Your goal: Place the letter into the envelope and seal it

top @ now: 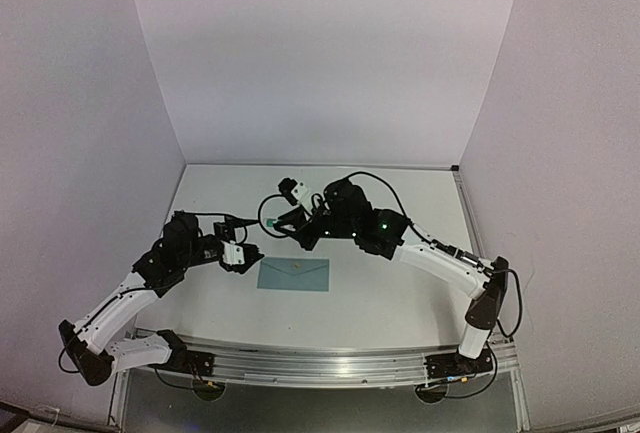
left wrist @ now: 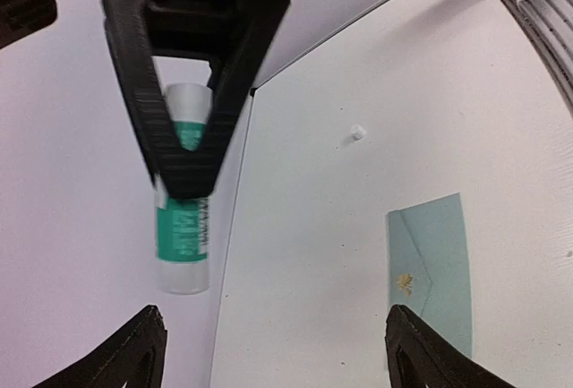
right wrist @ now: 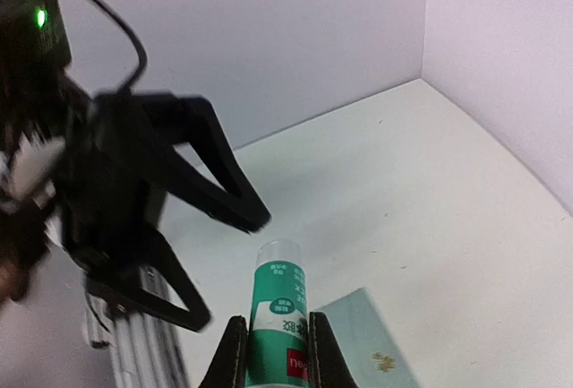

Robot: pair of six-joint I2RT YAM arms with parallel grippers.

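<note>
The teal envelope (top: pixel 293 274) lies flat on the table with its flap folded down; a small gold mark sits at the flap's tip (left wrist: pixel 406 282). It also shows in the right wrist view (right wrist: pixel 372 348). The letter is not in view. My right gripper (top: pixel 287 221) is shut on a green-and-white glue stick (right wrist: pixel 281 312), held in the air behind the envelope's left end. My left gripper (top: pixel 243 254) is open and empty, left of the envelope, facing the glue stick (left wrist: pixel 183 231); its fingertips (left wrist: pixel 143 352) frame the bottom of the left wrist view.
A tiny white tube (left wrist: pixel 357 132) lies on the table behind the envelope. White walls enclose the table on three sides. A metal rail (top: pixel 320 363) runs along the near edge. The right arm's cable (top: pixel 268 215) loops near its gripper.
</note>
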